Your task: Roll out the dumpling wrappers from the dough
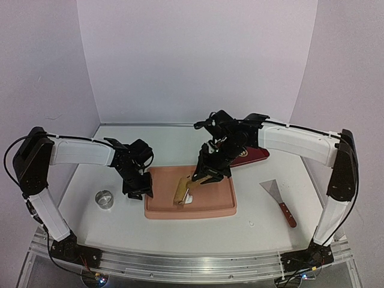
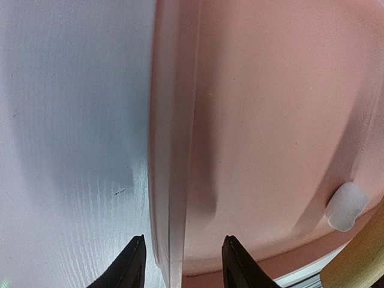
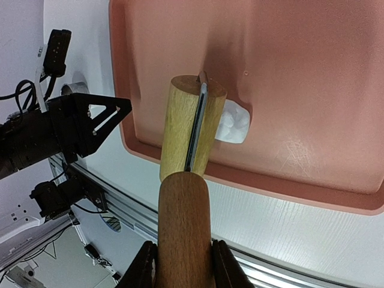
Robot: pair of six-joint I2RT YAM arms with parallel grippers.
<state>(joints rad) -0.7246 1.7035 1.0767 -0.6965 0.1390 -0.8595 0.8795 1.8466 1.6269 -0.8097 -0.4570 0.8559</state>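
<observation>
Here, the white worktop (image 1: 270, 222) is carrying a pink board (image 1: 219, 203). The right claw (image 3: 184, 264) is clamping the handle of a wooden rolling pin (image 3: 189, 129), whose barrel is resting tilted on the board. The left claw (image 2: 183, 264) is standing agape, astride the board's left rim. The dough (image 3: 234, 125), a small white lump, is lying on the board against the barrel's side. It is looking soft, light and probably sticky, so pressing with the pin seems wiser than pinching.
</observation>
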